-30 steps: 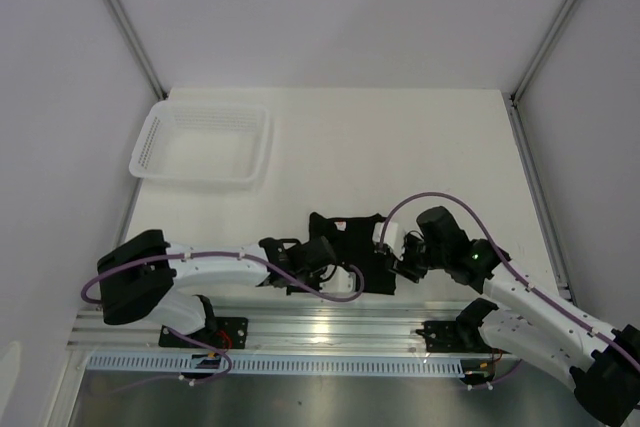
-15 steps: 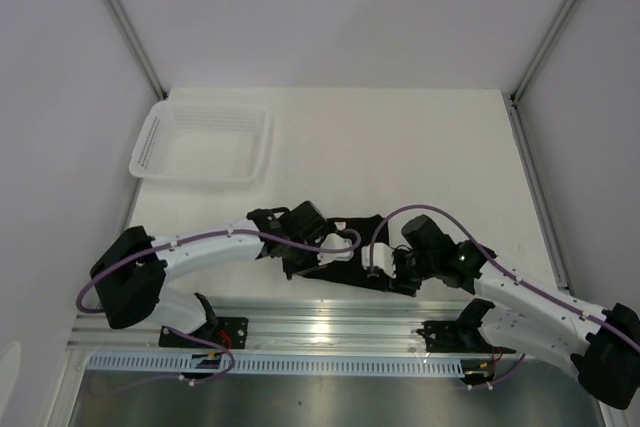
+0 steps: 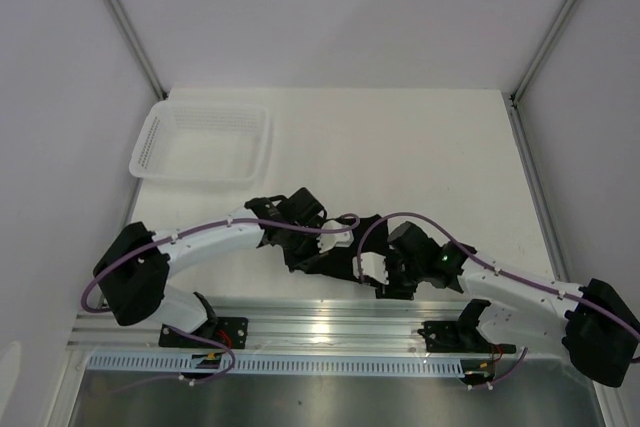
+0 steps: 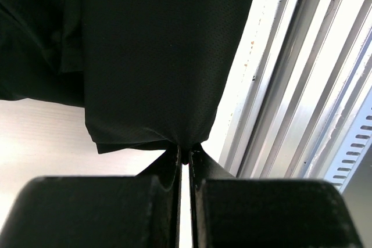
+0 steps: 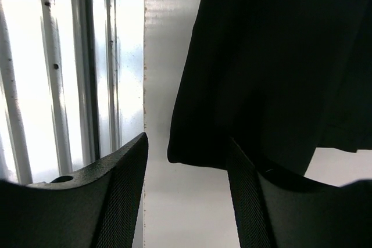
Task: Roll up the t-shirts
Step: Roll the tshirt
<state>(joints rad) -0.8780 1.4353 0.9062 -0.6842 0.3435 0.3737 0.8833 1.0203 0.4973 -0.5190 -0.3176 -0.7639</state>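
T-shirt [image 3: 335,259]: black, bunched on the table just beyond the metal rail [image 3: 330,325], between my two claws.
My left claw [image 4: 185,156]: pressed together, pinching a hem corner of the t-shirt, close beside the rail.
My right claw [image 5: 186,181]: fingers spread, a cloth corner hanging between them, ungripped, rail alongside.
Basket [image 3: 200,176]: white mesh, well beyond the rail's left end, apart from the t-shirt.

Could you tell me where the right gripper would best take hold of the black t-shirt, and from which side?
Probably the free near corner of the t-shirt, approached from the right. That corner sits between the open right gripper fingers, mirroring the hem corner that the left gripper pinches.
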